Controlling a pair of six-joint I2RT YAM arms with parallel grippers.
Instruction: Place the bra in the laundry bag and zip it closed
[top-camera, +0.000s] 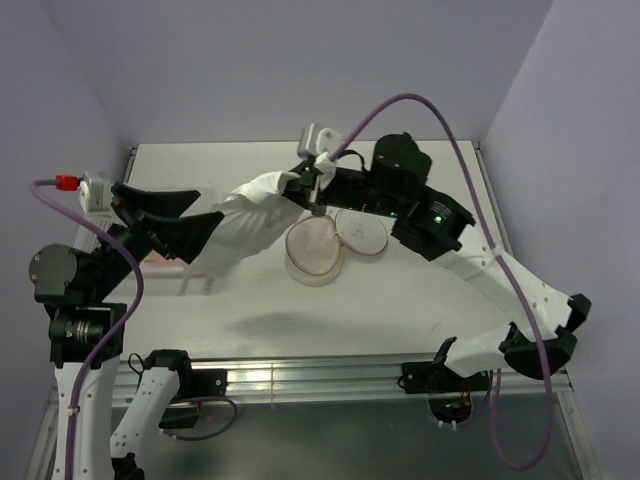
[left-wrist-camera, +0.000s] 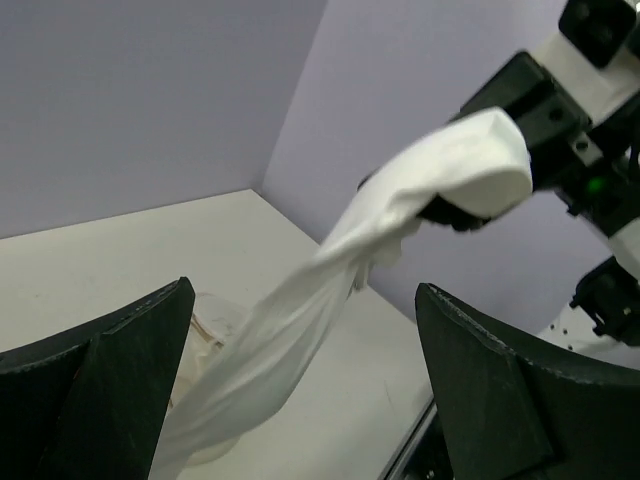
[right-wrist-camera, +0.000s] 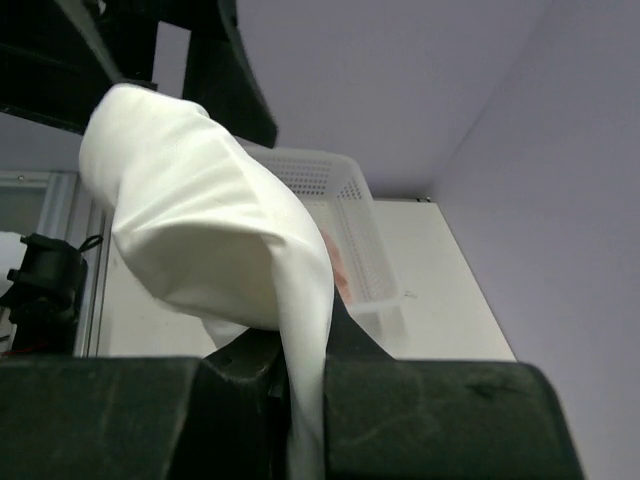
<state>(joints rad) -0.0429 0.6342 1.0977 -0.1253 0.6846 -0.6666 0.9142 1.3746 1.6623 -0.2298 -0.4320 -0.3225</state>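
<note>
Limp bra (top-camera: 245, 220) in mid-air
It is clamped at one end by the right gripper (top-camera: 312, 185), trailing past the wide-open left gripper (left-wrist-camera: 303, 290) near the laundry bag (top-camera: 315, 255); soft, light, best pinched where bunched

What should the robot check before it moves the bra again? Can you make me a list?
1. Right gripper is pinching the bra: ok, the cloth is clamped between its fingers.
2. Left gripper is open: ok, its fingers stand wide apart.
3. Laundry bag is open: ok, both halves lie open on the table.
4. Bra is over the bag: not ok, it hangs off to the bag's left side.
5. Bra's lower end is free of the left gripper: cannot tell, it dangles between the open fingers.
6. Zipper pull is spotted: cannot tell, it is too small to see.
</note>
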